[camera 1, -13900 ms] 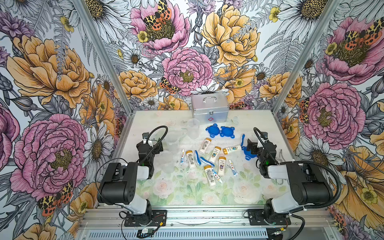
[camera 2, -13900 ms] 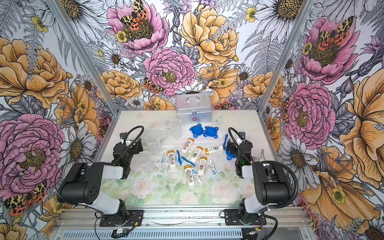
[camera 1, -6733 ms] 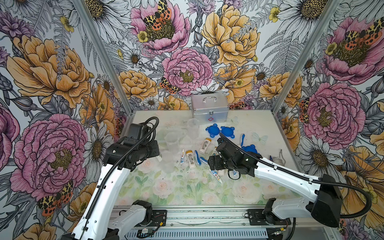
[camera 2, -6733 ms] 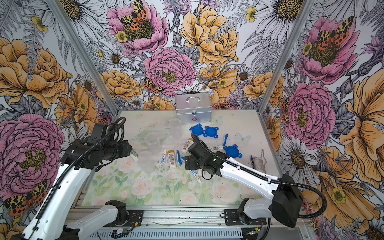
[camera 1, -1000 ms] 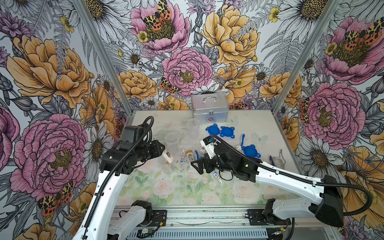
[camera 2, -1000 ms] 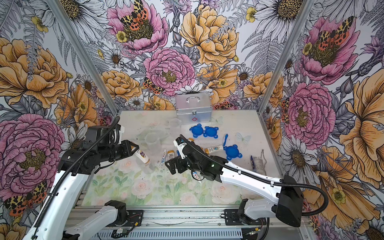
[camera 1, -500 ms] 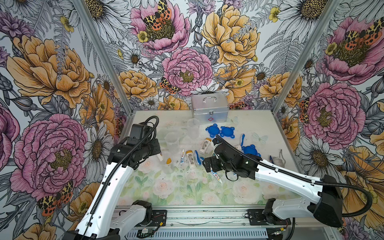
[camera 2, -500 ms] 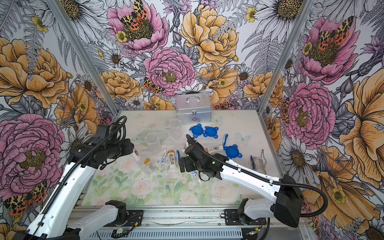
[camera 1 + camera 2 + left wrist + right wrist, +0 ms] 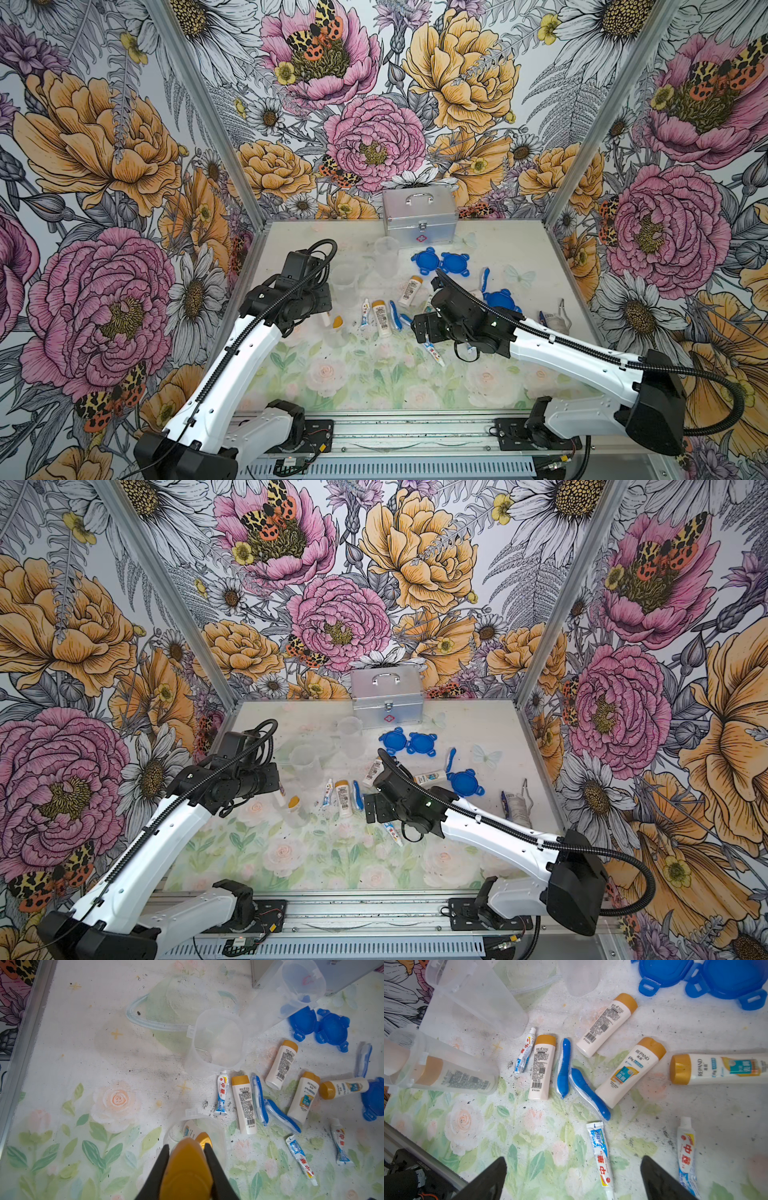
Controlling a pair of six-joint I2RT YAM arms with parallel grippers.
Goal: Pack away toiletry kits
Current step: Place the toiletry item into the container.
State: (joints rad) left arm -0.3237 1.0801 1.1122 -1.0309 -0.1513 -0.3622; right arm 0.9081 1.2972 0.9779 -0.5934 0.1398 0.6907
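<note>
Floral-printed table (image 9: pixel 374 386) lay below. Left gripper (image 9: pixel 187 1147) pinched a seemingly light, stiff, slick bottle (image 9: pixel 186 1169) by its cap, just above 1 clear cup (image 9: pixel 218 1132); right gripper (image 9: pixel 573 1158), spread wide, hovered over a soft tube (image 9: pixel 600 1153).

The left end effector (image 9: pixel 187 1145) points downward, jaws pinched on a white bottle with a yellow-orange cap (image 9: pixel 186 1169). The right end effector (image 9: pixel 573 1158) hovers low, jaws spread wide.

walls (image 9: pixel 374 137): big floral print, 3 sides | posts (image 9: pixel 208 112): alu, corners | tabletop (image 9: pixel 374 382): pale rose pattern, scuffed | light: even
</note>
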